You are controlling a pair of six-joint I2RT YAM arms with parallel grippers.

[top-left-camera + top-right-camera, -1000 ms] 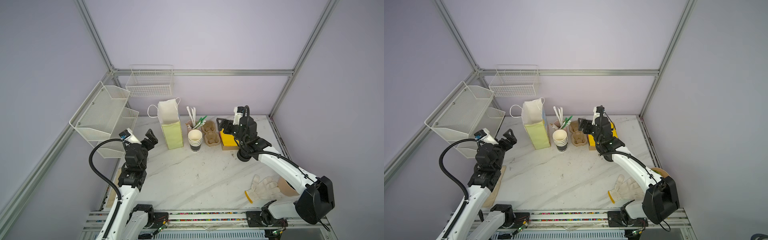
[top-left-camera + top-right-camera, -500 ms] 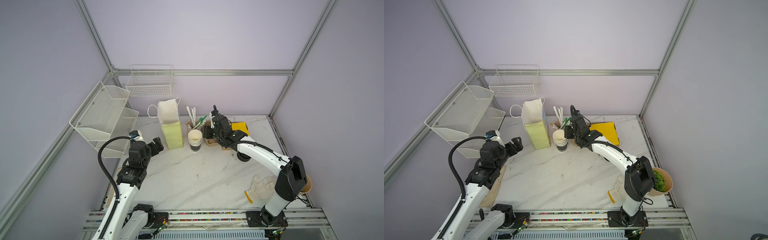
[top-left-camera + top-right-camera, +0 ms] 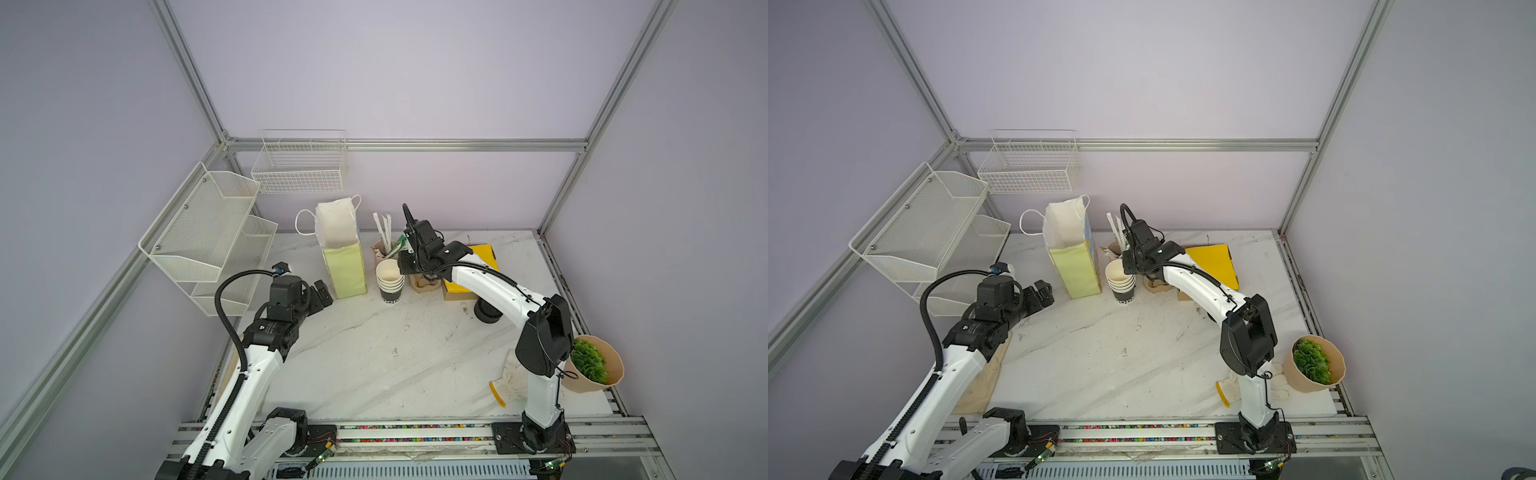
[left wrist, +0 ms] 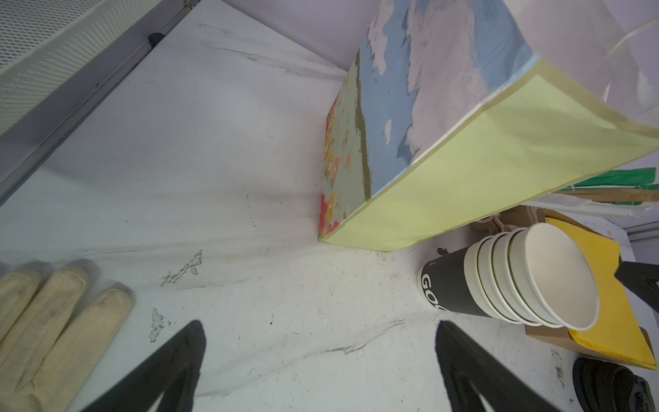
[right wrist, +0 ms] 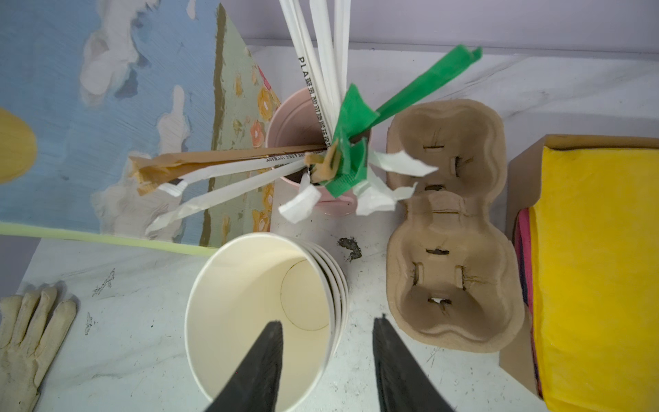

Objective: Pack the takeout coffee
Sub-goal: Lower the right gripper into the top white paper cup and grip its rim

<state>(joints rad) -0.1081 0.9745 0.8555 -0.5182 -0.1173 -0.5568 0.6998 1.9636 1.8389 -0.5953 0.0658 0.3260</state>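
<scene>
White stacked cups (image 3: pixel 390 276) mid-frame: my right gripper (image 5: pixel 328 319) straddles their rim, jaws apart; my left gripper (image 4: pixel 320 323) gapes wide.

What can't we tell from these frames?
Right pincer: its own wrist hides the tips in both top views.
Paper bag: its walls hide the floor in every view.
Cup carrier: right arm covers most of it in both top views.
Stacked cups: lettering curves out of sight in left wrist view.

Takeout coffee (image 3: pixel 485 312) lids on the bench (image 3: pixel 374 365)
A small dark ribbed stack of lids (image 4: pixel 606 385), it sat at about 3 o'clock from the bench's middle, partly hidden, its pose unclear.
</scene>
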